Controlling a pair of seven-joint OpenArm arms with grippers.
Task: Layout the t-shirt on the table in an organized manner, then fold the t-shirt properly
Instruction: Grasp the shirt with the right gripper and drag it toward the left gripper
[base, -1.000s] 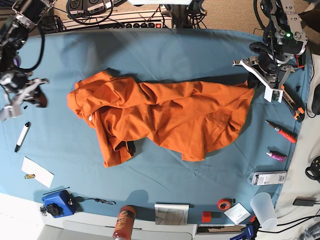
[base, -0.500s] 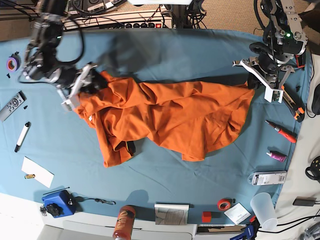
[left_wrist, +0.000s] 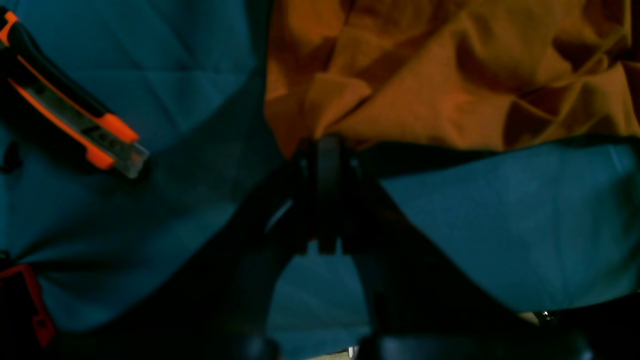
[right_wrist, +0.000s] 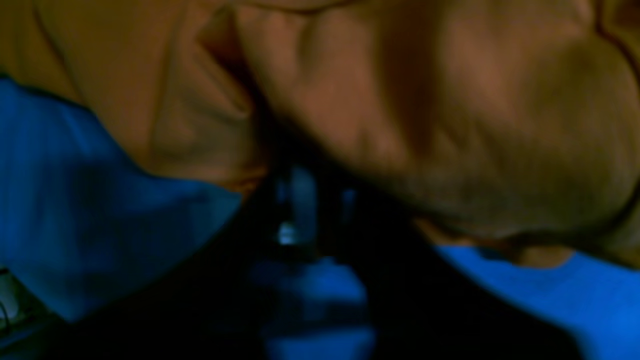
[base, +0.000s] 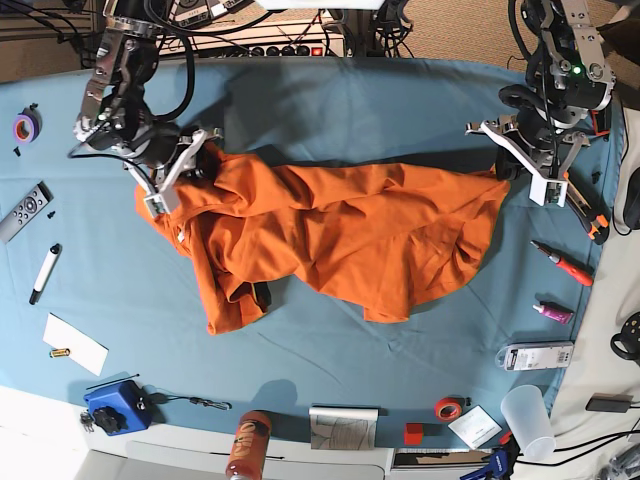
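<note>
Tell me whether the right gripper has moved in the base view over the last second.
Yes. The right gripper has swung in from beside the marker at the table's edge to the t-shirt's corner, now closing on it.

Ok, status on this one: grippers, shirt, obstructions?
Left gripper shut on t-shirt corner. Right gripper closing on opposite end. T-shirt crumpled on table. Box cutter nearby.

The right arm, a second ago out at the far left edge of the desk beyond the remote, now reaches over the left end of the t-shirt. Its tool, spread wide half a second ago, is now closing on the shirt's upper left corner. That corner sits slightly higher and more bunched than before. The purple tape roll and the remote are now uncovered.
</note>
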